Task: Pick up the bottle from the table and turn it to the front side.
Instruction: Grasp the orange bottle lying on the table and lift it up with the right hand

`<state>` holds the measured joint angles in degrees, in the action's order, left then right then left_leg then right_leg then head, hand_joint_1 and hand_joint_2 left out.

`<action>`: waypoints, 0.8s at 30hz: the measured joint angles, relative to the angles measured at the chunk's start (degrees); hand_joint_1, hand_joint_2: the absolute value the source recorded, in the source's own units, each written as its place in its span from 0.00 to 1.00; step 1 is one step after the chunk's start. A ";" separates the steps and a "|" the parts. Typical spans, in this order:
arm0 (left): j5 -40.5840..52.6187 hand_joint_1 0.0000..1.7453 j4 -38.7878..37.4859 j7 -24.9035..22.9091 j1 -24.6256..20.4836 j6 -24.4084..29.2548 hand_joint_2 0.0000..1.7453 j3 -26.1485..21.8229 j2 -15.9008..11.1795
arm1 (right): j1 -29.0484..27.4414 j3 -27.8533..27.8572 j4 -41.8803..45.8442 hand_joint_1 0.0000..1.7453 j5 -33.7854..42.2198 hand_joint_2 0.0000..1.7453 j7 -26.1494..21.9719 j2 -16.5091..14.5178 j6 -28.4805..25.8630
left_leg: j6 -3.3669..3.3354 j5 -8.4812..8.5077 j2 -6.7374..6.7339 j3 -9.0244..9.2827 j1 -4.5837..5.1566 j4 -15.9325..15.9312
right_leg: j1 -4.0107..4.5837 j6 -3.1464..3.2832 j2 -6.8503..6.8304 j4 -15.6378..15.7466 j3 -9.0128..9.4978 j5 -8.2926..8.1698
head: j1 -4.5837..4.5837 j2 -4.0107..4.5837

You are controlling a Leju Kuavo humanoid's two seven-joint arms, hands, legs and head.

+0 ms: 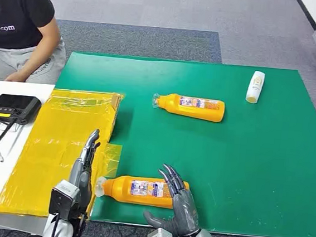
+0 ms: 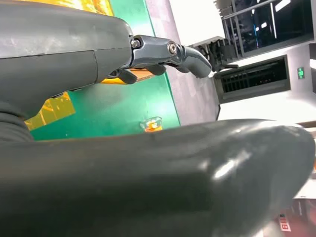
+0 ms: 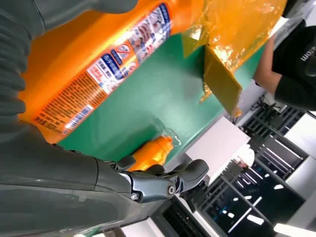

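Both hands spread, holding nothing: right hand (image 1: pixel 183 208) beside near orange bottle (image 1: pixel 141 190), left hand (image 1: pixel 83 170).

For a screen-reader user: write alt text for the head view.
The robot's right hand, fingers spread, rests at the base of an orange bottle lying near the green mat's front edge, while its left hand hovers by the cap. A second orange bottle and a white bottle lie farther back.

Head view: high, looking forward and down over the green mat (image 1: pixel 247 177).
Wrist views: close behind each hand, both sharing that mat.
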<state>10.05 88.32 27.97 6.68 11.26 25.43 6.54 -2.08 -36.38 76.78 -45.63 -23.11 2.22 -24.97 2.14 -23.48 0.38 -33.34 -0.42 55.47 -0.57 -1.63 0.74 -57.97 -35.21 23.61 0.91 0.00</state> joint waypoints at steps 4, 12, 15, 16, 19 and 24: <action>-0.09 0.00 -0.21 -0.57 0.01 0.00 0.00 -0.05 0.12 | 0.02 0.01 -0.80 0.00 -0.08 1.00 0.39 0.45 0.24 | 0.00 0.00 0.00 0.00 0.00 0.00 | 0.00 0.00 0.00 0.00 0.00 0.00 | 0.00 0.00; -0.08 0.00 -1.62 -1.59 -0.10 -0.92 0.00 -0.20 0.59 | 1.51 0.02 -2.57 0.00 -2.03 1.00 1.07 0.80 4.55 | 0.00 0.01 0.00 0.00 0.00 0.00 | 0.00 0.00 0.00 0.01 0.01 -0.01 | -0.01 0.00; -0.28 0.00 -2.59 -1.65 -0.36 -1.31 0.00 -0.26 1.01 | 3.11 -0.06 -3.59 0.00 -3.25 1.00 1.88 0.69 6.71 | 0.00 0.02 0.00 0.00 0.00 0.00 | 0.00 -0.01 0.00 0.01 0.01 -0.02 | 0.00 0.00; -0.38 0.00 -2.88 -1.65 -0.48 -1.43 0.00 -0.29 1.13 | 3.58 -0.09 -3.93 0.00 -3.58 1.00 2.25 0.64 7.27 | 0.00 0.02 0.00 0.00 0.00 0.00 | 0.00 -0.02 0.00 0.01 0.01 -0.02 | 0.00 0.00; -0.54 0.00 -3.57 -1.65 -0.78 -2.03 0.00 -0.43 1.45 | 4.71 -0.19 -4.85 0.00 -4.45 1.00 3.28 0.58 8.54 | -0.01 0.03 0.00 0.00 0.00 0.00 | 0.00 -0.02 0.00 0.00 0.01 -0.03 | 0.01 0.00; -0.26 0.00 -4.37 -1.61 -1.20 -3.15 0.00 -0.54 1.80 | 7.10 -0.75 -6.43 0.00 -6.94 1.00 5.52 0.58 10.58 | -0.01 0.02 0.00 0.01 0.00 0.00 | 0.00 -0.02 0.01 0.01 0.02 -0.03 | 0.01 0.00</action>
<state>9.80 83.95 26.36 5.49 8.10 24.90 8.33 5.02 -37.13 70.35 -52.56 -17.60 2.80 -14.39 2.13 -23.45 0.38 -33.33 -0.42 55.47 -0.57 -1.65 0.75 -57.96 -35.20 23.58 0.91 0.00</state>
